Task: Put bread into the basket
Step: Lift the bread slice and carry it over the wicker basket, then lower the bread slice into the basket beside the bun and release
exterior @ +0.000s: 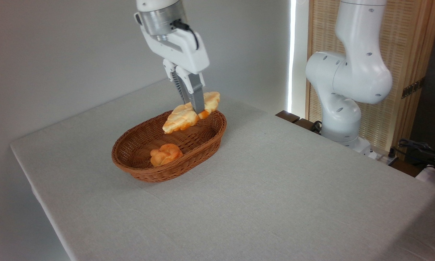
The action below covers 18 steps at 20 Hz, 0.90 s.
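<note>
Grey cloth-covered table (275, 188) against a plain pale wall; a slatted wooden screen (406, 72) stands behind the arm's base (342, 119) at upper right.

Fingers (196, 95): pressed together on the bread (188, 114), pinching it across its width near mid-length. Gripper (195, 105) points down, tilted slightly, wrist leaving the frame at the top.

Bread: in the air, clear of the table, held tilted with its low end toward 8 o'clock and its high end toward 2 o'clock. It hangs over the far part of the basket (137, 170); whether the low end touches the weave cannot be told, though it appears just above the inside wall.

Basket: oval, long axis running from 8 o'clock to 2 o'clock. A small orange knotted roll (165, 153) lies inside at the near end, toward 7 o'clock from the bread, well apart from it. The far half of the basket floor is bare weave.

Open room: wide bare cloth from 3 to 6 o'clock of the basket. Table's left edge lies near the basket at 9 o'clock; its far edge runs behind the basket at 12 o'clock. Cables and clutter (424, 152) sit off the table at far right.
</note>
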{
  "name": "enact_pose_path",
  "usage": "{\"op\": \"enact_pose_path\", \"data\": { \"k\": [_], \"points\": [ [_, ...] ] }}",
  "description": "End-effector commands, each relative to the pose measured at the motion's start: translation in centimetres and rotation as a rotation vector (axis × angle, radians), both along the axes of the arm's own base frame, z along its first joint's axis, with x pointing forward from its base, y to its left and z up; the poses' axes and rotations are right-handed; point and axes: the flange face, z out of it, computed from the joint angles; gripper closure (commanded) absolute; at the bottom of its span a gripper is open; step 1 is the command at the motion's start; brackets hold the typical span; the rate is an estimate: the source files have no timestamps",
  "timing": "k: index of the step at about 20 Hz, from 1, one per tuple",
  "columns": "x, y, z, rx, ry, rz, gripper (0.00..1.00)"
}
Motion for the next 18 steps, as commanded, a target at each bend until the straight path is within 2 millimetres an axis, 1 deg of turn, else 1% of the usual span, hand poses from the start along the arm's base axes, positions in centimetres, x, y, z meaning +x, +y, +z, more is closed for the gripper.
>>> {"op": "enact_pose_path", "data": {
  "k": [1, 2, 3, 4, 5, 6, 7, 8, 18],
  "points": [
    [-0.6, -4.5, -3.2, 0.005, 0.059, -0.034, 0.74],
    [-0.8, -5.3, -3.8, -0.015, 0.064, -0.042, 0.74],
    [-0.7, -5.5, -4.1, -0.03, 0.063, -0.039, 0.74],
    [-0.5, -5.9, -4.4, -0.064, 0.052, -0.026, 0.66],
    [-0.3, -6.2, -4.6, -0.084, 0.046, -0.019, 0.5],
    [-0.4, -6.4, -5.1, -0.083, 0.055, -0.024, 0.31],
    [-0.8, -7.2, -5.6, -0.077, 0.064, -0.041, 0.06],
    [-1.0, -7.3, -6.0, -0.073, 0.072, -0.049, 0.0],
    [-1.0, -7.3, -5.8, -0.075, 0.071, -0.054, 0.0]
  ]
}}
